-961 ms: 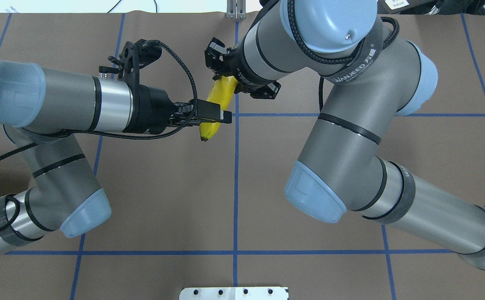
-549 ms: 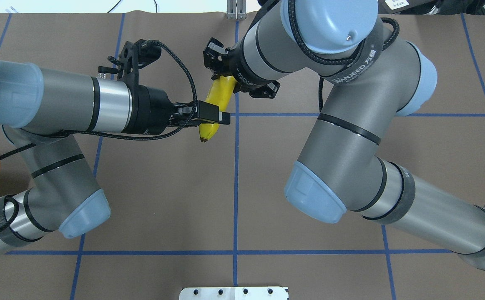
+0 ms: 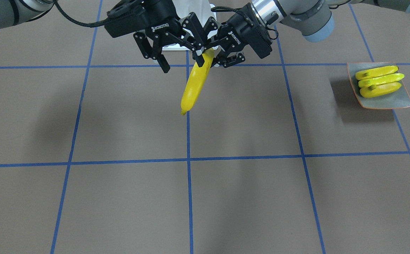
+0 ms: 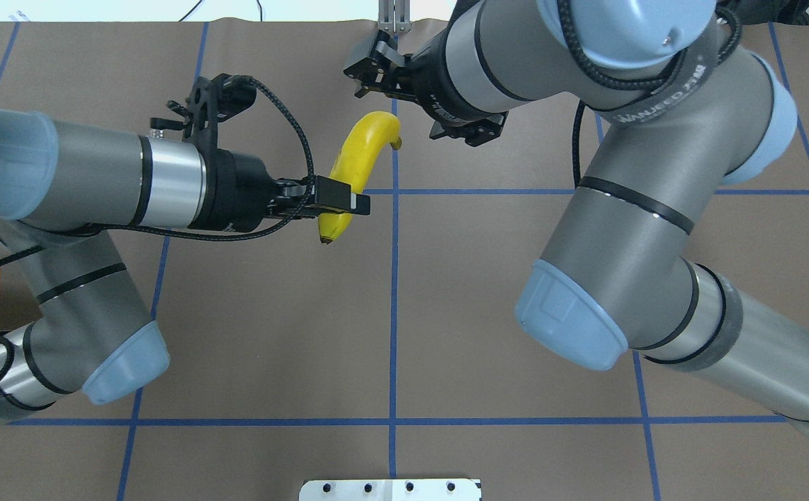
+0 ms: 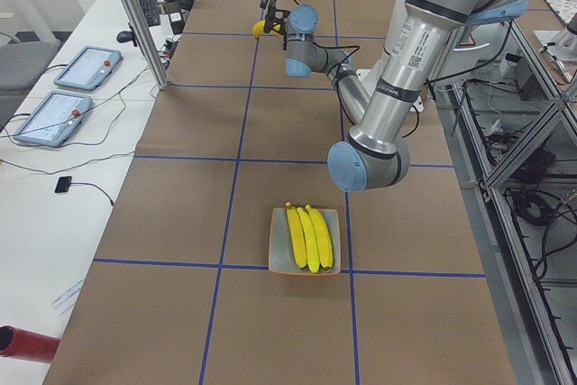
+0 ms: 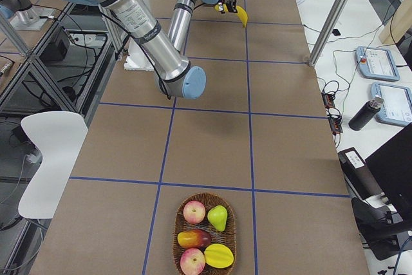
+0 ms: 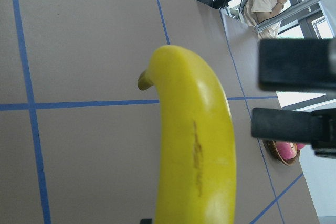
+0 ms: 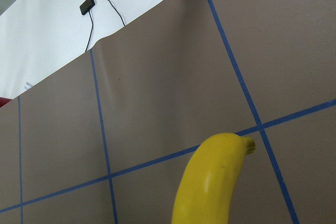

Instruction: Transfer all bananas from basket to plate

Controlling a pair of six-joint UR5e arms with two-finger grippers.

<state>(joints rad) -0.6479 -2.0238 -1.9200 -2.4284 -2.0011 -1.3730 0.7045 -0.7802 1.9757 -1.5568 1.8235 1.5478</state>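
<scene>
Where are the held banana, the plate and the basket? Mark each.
held banana (image 4: 350,158), overhead exterior view, mid-body.
plate (image 3: 384,101), exterior front-facing view, bare floor beside its bananas.
basket (image 6: 205,196), exterior right view, far rim.

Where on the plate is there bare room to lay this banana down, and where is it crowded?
Free: the strip of the plate on the operators' side of its three bananas, and the table around the plate. Crowded: the plate's robot-side part, filled by those three, and the table's middle, where the left gripper holds the banana beside the open right gripper.
</scene>
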